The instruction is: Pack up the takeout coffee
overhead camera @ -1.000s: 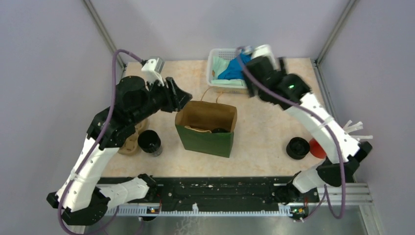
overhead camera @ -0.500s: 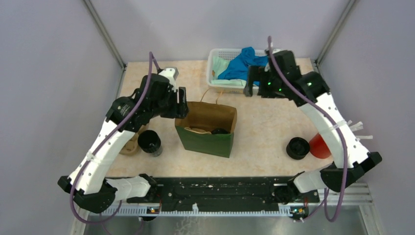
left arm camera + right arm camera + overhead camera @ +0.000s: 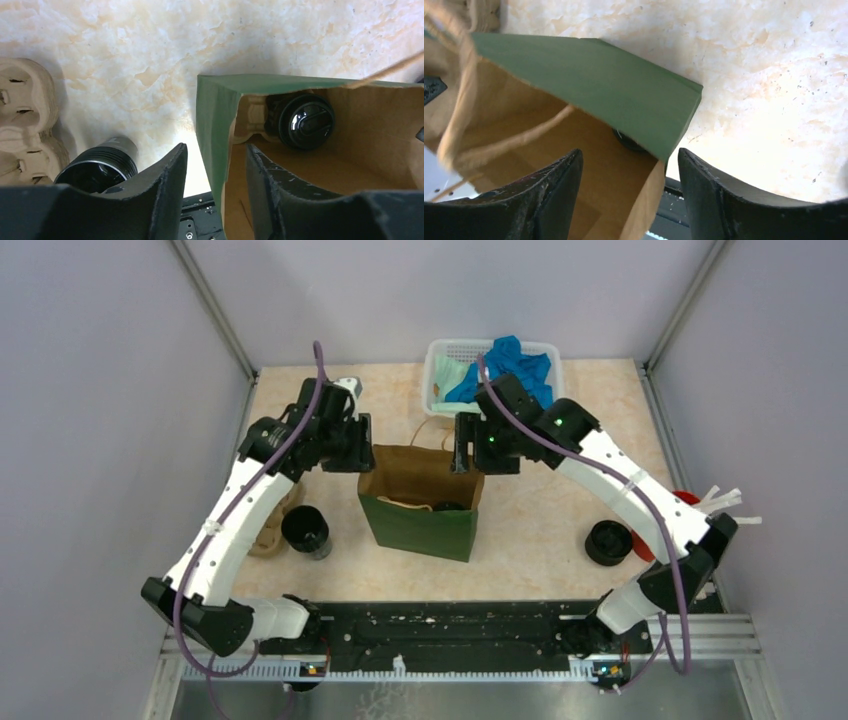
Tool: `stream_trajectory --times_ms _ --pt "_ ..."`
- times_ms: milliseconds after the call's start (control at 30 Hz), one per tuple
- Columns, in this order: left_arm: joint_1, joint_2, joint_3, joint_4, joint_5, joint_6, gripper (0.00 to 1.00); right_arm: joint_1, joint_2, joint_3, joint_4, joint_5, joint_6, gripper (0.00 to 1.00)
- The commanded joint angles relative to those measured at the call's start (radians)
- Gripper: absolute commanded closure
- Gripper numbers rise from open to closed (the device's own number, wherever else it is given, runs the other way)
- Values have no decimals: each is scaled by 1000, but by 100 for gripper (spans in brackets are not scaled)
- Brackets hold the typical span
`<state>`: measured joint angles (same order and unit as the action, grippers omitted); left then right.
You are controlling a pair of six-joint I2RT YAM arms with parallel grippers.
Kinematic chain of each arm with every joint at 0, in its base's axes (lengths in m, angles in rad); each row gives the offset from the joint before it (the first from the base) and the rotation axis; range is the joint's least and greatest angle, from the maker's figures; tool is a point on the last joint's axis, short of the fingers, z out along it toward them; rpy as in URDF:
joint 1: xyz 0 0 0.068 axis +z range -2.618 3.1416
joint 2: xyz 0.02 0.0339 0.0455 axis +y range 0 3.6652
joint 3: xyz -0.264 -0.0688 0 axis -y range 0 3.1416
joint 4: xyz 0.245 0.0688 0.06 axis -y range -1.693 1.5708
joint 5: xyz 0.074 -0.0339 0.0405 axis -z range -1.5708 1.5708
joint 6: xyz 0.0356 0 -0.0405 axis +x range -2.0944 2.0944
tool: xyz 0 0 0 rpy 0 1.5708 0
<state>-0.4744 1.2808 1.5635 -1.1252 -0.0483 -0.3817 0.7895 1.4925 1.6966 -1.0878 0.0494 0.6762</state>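
A green paper bag stands open mid-table. One black lidded coffee cup sits inside it in a cardboard tray; the left wrist view shows its lid. A second cup stands left of the bag and also shows in the left wrist view. A third cup stands at the right. My left gripper is open, its jaws astride the bag's left wall. My right gripper is open, its jaws astride the bag's right wall.
A tan cardboard cup tray lies at the left beside the second cup. A white basket with a blue cloth stands behind the bag. A red cup with white sticks is at the right, mostly hidden by my right arm.
Both arms have closed in on the bag. The left gripper came down to its left rim. The right gripper swung left from the basket to its right rim.
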Motion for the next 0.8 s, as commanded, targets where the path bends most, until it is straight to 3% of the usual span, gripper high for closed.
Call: stream_trajectory --times_ms 0,367,500,700,767 --pt "8 38 -16 82 22 52 52 19 73 91 -49 95 -22 34" --pt "8 118 11 200 16 103 97 39 160 255 -68 251 -140 77" --pt "8 98 13 301 -23 121 100 39 152 253 6 335 -236 85" --pt "9 52 -50 487 -60 131 100 39 85 126 304 378 -415 100" --pt "8 26 -113 561 -76 122 100 39 66 83 379 388 -459 100"
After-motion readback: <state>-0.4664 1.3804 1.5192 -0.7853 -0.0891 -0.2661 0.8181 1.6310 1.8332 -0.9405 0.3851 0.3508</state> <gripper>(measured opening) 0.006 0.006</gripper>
